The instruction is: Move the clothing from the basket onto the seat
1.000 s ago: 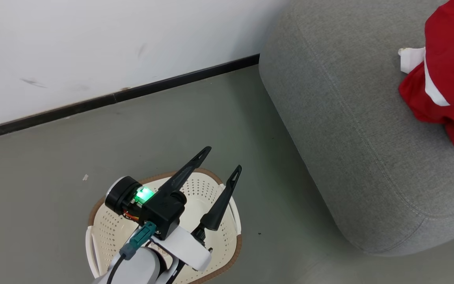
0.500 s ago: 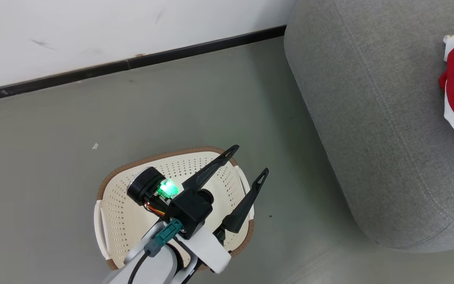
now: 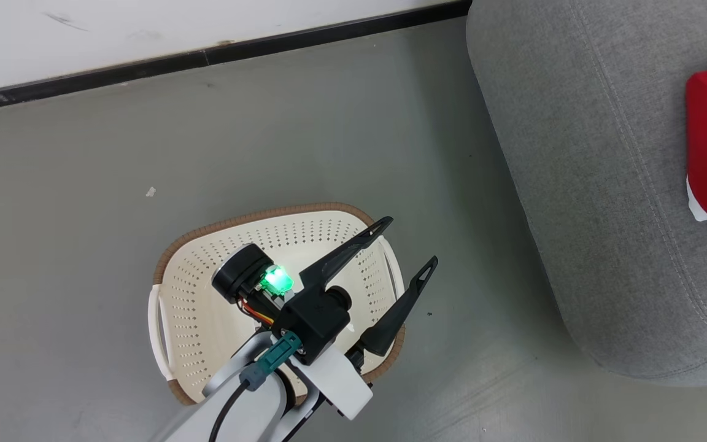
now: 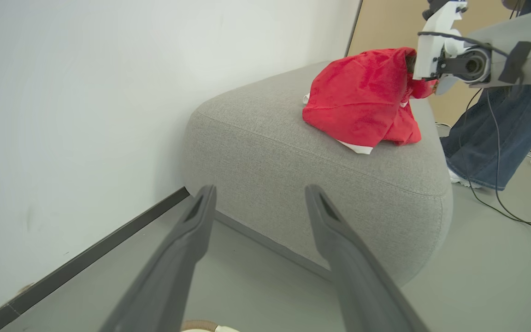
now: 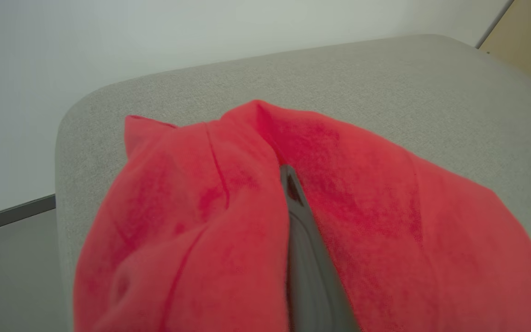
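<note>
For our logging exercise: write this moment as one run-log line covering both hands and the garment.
left hand: open, over basket | right hand: shut on red garment | garment: draped on grey sofa

You are looking at what reads as a robot test room dressed like a lounge: bare white wall [image 4: 85, 92], black skirting [image 3: 206, 58], plain grey floor [image 3: 329, 135], one grey sofa [image 4: 293, 157], cables [image 4: 497, 208] trailing on the floor by a person's legs [image 4: 514, 133], and a tan board [image 4: 385, 23] behind.
</note>
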### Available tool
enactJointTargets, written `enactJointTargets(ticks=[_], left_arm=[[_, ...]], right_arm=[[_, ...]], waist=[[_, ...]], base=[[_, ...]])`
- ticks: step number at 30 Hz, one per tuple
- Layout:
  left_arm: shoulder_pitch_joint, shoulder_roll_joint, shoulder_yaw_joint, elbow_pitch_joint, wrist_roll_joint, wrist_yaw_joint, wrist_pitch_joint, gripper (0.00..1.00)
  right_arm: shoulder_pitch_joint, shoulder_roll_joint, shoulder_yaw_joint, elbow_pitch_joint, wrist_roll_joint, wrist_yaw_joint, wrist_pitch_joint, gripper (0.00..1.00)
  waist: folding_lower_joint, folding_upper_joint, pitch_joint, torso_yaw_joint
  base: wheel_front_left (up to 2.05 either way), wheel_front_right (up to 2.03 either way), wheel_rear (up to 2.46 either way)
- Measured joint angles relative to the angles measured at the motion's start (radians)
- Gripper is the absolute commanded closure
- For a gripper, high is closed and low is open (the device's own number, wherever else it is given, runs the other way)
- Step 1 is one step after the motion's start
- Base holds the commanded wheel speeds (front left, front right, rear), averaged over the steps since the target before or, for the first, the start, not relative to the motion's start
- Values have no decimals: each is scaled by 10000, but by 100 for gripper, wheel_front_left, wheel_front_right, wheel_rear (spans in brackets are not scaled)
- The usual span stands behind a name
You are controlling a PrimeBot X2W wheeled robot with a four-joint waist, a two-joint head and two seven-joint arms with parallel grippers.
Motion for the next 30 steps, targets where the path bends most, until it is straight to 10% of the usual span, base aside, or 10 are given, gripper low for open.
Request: enactJointTargets(ticks=[7, 9, 11, 12, 30], left_arm=[[-240, -19, 46, 79, 15, -4, -6, 0], [-288, -17, 73, 192, 15, -42, -27, 0], [-349, -29, 84, 259, 13, -90, -107, 0], [-368, -36, 96, 290, 13, -90, -146, 0], [-390, -155, 155, 1007, -113, -226, -623, 0]], right_arm=[[-52, 255, -13, 121, 29, 0, -159, 98], [-51, 437, 104, 128, 35, 0, -167, 71], [-52, 568, 230, 105, 81, 0, -251, 13], [-52, 581, 307, 75, 115, 0, -253, 0], [989, 715, 1603, -1703, 433, 0, -370, 0]], waist=[[0, 0, 280, -12], [0, 0, 299, -67], [0, -1, 288, -121], [0, 0, 278, -150], [0, 0, -335, -913]], base=[[0, 0, 0], [0, 0, 0], [0, 0, 0], [0, 0, 0], [0, 0, 0]])
